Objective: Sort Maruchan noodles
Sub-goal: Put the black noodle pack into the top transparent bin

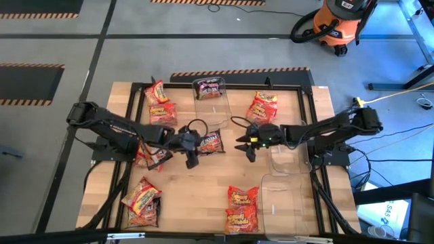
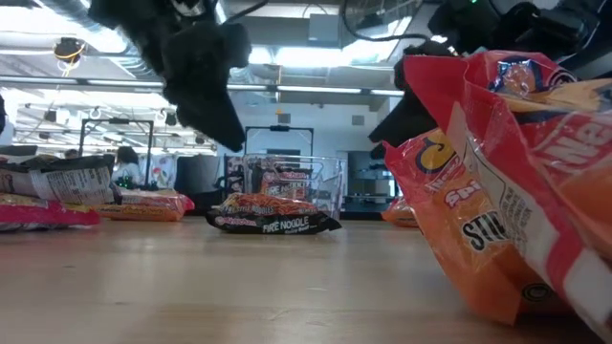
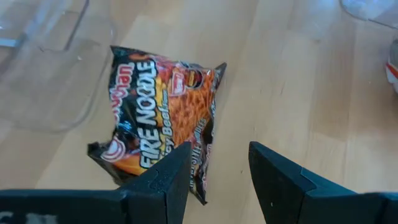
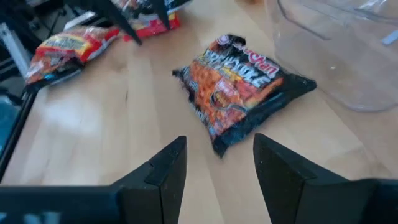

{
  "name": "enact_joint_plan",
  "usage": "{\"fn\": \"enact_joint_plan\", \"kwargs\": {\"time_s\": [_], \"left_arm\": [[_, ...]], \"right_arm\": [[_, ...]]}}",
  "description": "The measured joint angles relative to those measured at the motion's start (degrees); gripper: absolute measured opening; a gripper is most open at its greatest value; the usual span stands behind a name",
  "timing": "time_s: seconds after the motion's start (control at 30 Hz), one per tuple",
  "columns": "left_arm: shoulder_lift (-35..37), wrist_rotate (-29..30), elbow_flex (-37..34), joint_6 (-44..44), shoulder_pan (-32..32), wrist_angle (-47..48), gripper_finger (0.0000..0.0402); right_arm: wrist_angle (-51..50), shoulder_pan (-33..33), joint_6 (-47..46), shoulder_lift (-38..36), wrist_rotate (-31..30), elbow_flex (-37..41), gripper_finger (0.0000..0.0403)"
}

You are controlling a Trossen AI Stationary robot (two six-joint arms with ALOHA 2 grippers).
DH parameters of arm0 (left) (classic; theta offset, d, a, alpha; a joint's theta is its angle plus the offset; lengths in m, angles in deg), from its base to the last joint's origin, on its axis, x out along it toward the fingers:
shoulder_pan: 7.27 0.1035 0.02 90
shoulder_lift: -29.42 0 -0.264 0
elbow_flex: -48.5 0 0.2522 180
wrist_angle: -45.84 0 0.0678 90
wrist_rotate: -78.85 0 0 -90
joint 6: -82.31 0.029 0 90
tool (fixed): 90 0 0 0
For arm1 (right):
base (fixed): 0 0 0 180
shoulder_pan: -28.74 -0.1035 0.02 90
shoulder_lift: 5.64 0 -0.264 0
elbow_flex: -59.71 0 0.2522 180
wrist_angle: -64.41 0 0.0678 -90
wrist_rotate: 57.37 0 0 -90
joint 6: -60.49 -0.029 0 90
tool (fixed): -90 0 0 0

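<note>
A dark brown-black Fire Noodle packet [image 1: 211, 142] [image 2: 273, 215] lies flat on the wooden table between my two grippers. My left gripper [image 1: 192, 154] [image 3: 217, 168] hovers open just to the packet's [image 3: 161, 118] left, above the table. My right gripper [image 1: 244, 148] [image 4: 217, 162] hovers open to the packet's [image 4: 242, 87] right. Another dark packet [image 1: 208, 86] lies in the clear bin [image 1: 211, 103] at the far edge. Red-orange packets lie far left [image 1: 161, 105], far right [image 1: 262, 106], near left [image 1: 141, 198] and near middle [image 1: 242, 207].
Two clear bins [image 1: 285, 193] stand on the table's right side, near my right arm. Two more packets lie under my left arm. A black frame [image 1: 308, 135] runs around the table. An orange vacuum [image 1: 336, 24] stands on the floor beyond.
</note>
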Motion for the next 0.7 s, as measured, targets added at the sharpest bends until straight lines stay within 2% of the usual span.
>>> {"fn": "enact_joint_plan", "kwargs": {"time_s": [0.17, 0.37, 0.53, 0.7], "left_arm": [[0.0, 0.0, -5.1, 0.0, -0.2, -8.1, 0.0155], [-0.1, 2.4, -7.8, 0.4, 0.5, -13.9, 0.0155], [-3.4, 5.0, -8.5, 0.1, 2.4, -17.2, 0.0155], [-8.5, 6.1, -8.6, 0.2, 3.7, -19.7, 0.0155]], "right_arm": [[-0.1, 0.1, -0.9, 4.8, -1.3, -3.3, 0.0170], [-0.6, 0.1, -1.3, 10.9, -2.9, -7.8, 0.0231], [-0.6, 2.4, -3.1, 13.6, -4.0, -10.0, 0.0270], [-0.5, 5.3, -5.7, 16.2, -1.3, -10.3, 0.0276]]}}
